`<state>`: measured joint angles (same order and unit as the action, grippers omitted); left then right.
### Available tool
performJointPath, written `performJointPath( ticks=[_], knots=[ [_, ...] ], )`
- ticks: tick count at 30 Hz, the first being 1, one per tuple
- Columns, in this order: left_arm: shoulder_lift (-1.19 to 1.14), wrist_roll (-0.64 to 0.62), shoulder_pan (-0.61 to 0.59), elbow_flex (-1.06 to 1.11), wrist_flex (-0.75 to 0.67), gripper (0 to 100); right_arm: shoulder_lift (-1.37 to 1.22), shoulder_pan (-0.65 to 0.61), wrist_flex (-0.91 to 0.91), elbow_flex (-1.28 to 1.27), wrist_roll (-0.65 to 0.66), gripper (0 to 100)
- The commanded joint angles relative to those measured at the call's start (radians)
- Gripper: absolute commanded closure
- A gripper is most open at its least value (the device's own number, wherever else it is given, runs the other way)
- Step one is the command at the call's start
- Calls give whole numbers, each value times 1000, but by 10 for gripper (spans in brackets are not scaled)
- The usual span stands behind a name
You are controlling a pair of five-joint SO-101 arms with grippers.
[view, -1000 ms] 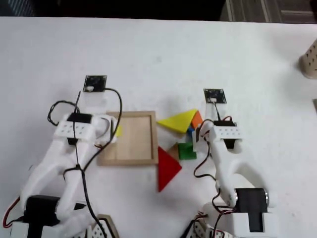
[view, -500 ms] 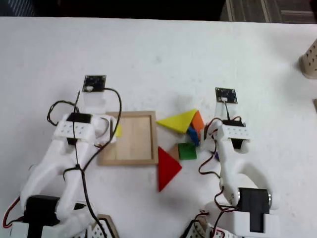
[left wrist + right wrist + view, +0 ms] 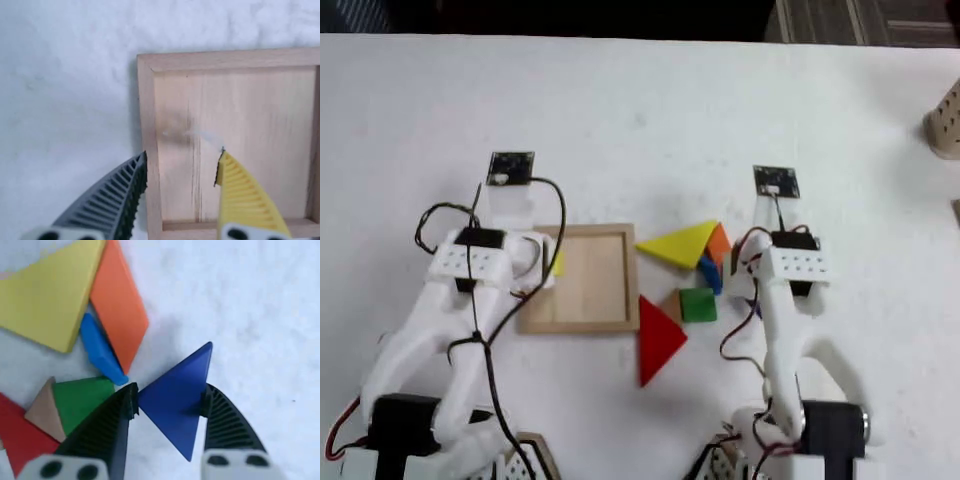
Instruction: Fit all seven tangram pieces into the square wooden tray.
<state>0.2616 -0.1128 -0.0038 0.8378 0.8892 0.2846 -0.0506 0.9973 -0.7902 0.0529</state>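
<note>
Between the fingers of the right end effector (image 3: 168, 401) the dark blue triangle (image 3: 176, 390) is clamped, so the grasp looks made and next it needs carrying to the wooden tray (image 3: 146, 125), whose rim the left end effector (image 3: 181, 165) straddles, fingers apart.

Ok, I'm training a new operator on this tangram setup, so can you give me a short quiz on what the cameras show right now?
1. True or false: the wooden tray already holds a tangram piece.
2. Fill in: the right gripper is shut on the ___ triangle.
3. The left gripper is: A, shut on the tray's wall; B, open, with one finger on either side of the tray's wall; C, open, with both fingers outside the tray.

Key: 1 false. 2 dark blue; it grips the dark blue triangle. 3 B.
</note>
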Motion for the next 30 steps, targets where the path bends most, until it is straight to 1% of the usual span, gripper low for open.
performJointPath(
  ticks=[1,6,11,16,18,21,26,30],
  knots=[
    [48,9,-44,-11,-20,748,94,-87,39,49,-5,918],
    [50,-2,-137,-31,-9,748,122,-246,36,49,-3,918],
    [51,-126,-289,-48,3,748,122,-406,25,63,-12,917],
    [45,-184,-380,-83,9,748,119,-510,-25,126,-32,917],
    [45,-199,-394,-84,8,748,93,-549,-27,172,-98,917],
    [45,-199,-400,-84,5,748,-27,-595,-27,253,-170,917],
    [45,-198,-400,-84,5,748,-302,-625,-24,437,-209,917],
    [45,-198,-398,-84,2,748,-455,-638,-19,595,-245,917]
  ],
)
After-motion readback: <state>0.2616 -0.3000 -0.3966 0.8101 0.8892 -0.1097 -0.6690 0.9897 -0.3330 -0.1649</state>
